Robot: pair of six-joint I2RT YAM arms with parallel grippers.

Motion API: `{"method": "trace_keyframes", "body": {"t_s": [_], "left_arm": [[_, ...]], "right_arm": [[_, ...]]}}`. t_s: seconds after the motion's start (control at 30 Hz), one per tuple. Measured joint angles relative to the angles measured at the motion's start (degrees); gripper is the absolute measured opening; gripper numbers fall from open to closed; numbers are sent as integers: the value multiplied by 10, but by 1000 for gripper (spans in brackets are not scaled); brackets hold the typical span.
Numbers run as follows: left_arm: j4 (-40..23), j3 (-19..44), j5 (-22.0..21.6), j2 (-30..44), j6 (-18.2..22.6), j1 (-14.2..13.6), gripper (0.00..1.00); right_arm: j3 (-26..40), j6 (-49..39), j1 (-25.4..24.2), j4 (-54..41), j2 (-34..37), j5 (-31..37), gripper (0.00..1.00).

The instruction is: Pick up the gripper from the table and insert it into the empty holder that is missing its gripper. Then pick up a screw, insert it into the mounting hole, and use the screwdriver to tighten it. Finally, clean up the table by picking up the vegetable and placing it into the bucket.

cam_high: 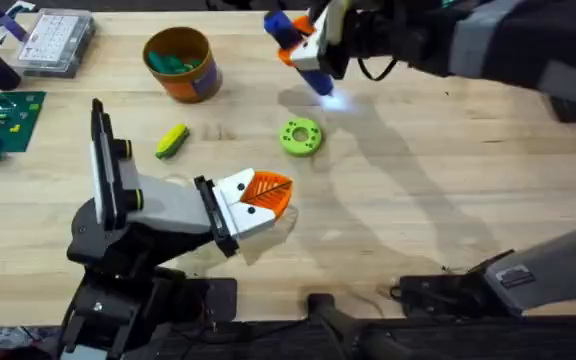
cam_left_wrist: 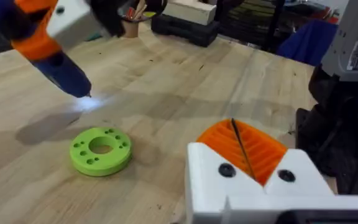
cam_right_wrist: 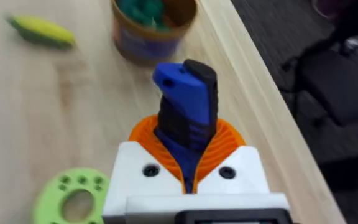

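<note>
I see the right gripper [cam_high: 313,55] up over the far middle of the worktop [cam_high: 418,200], clenched on the screwdriver [cam_high: 298,45]; in the right wrist cam the blue body [cam_right_wrist: 182,106] sits between the orange pads. Its tip points down at an angle, w/ a small light patch on the wood just under it, so it's above the surface, not touching.

Left gripper [cam_high: 268,195] hangs low near the middle, pads pressed together w/ nothing between them; left wrist cam shows just a thin dark seam between the orange pads [cam_left_wrist: 260,146].

The green ring [cam_high: 301,137] lies flat between the two grippers, a bit nearer the screwdriver tip.

The vegetable [cam_high: 172,140] lies on the wood, left of the ring and just nearer to me than the bucket [cam_high: 180,63]. Bucket stands upright at the far side w/ green bits inside.

Far left: a clear box [cam_high: 56,40] & a green board [cam_high: 3,120].
</note>
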Motion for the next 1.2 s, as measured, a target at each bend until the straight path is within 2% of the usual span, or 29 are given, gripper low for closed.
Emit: {"method": "trace_keyframes", "body": {"t_s": [0.23, 0.4, 0.73, 1.03, 1.07, 1.1, 1.2], "left_arm": [[-4, 0, 1, 0, 0, 0, 17], [-4, 0, 0, 0, 0, 0, 17], [-4, 0, 0, 0, 0, 0, 17], [-4, 0, 1, 0, 0, 0, 17], [-5, 0, 1, 0, 0, 0, 17], [-5, 0, 1, 0, 0, 0, 17], [-5, 0, 1, 0, 0, 0, 17]], "right_arm": [[0, -150, -2, 30, 82, 139, 47], [3, -234, -14, 75, 131, 193, 48], [14, -320, -45, 116, 198, 229, 48], [16, -327, -45, 116, 200, 234, 46], [16, -327, -45, 116, 200, 235, 68], [16, -325, -45, 116, 200, 235, 159], [21, -324, -48, 122, 200, 234, 622]]}}
